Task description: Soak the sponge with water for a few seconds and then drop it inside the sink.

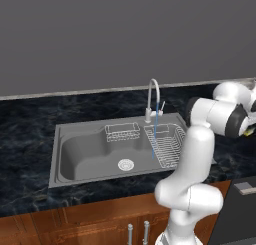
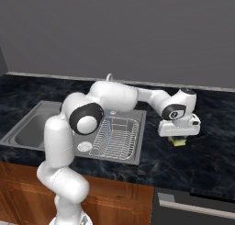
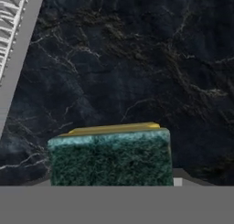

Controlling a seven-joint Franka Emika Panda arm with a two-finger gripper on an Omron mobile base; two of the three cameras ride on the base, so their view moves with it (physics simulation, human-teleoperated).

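**Sponge pinched on the counter, water already running**

At the left of the right base view the sink (image 2: pixel 27 127) lies set into the dark marble counter (image 2: pixel 202 169), its basin bare. Just right of it, at centre frame, the wire dish rack (image 2: pixel 117 139) sits in the sink's right part, and the thin blue water (image 2: pixel 104 127) falls straight down onto that side, so the stream stands ready for soaking. In the left base view the same stream drops from the curved faucet (image 1: pixel 153 96), with a small wire basket (image 1: pixel 122 132) at the back of the basin.

Further right, at mid-right of the right base view, the gripper (image 2: pixel 179 136) points down over the counter, its fingers clenched on the sponge (image 2: pixel 178 142), yellow showing below the hand. The hand view shows the sponge's green face (image 3: pixel 111 157) low in the frame, with marble beyond it. The sponge is therefore well apart from the stream; judging by this, carrying it leftward under the water comes next.
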